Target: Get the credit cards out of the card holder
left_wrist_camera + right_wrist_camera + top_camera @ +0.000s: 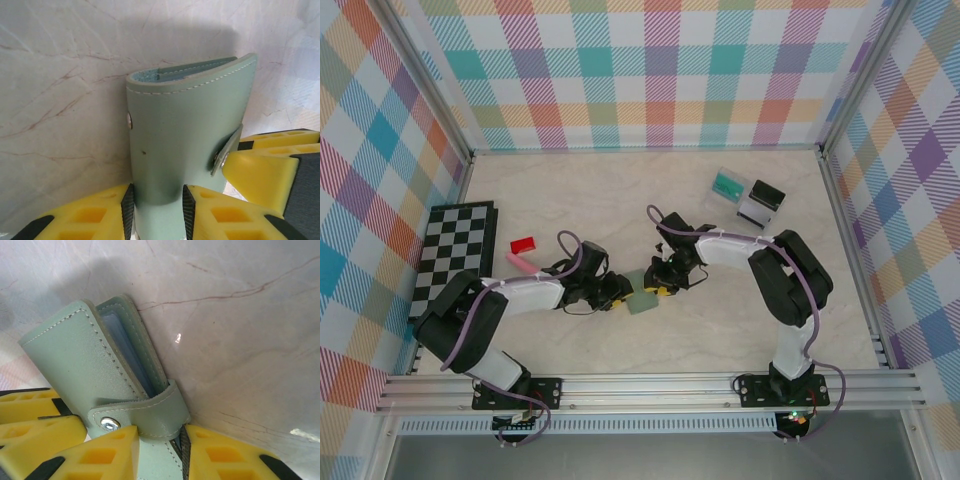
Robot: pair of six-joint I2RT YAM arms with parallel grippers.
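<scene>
We see the pale green stitched leather card holder [642, 303] at the middle of the marble-patterned table [620, 200], gripped from both sides. The left gripper [157, 212] pinches one end of it between its narrowed yellow fingers [85, 217]. The right gripper [160, 455] is clamped on the end by the snap strap [150, 412]. The card holder is folded, with its panels slightly apart. Further left, a small red flat card [523, 244] and a pink stick-like object lie just beside the black-and-white chequered board [460, 255].
</scene>
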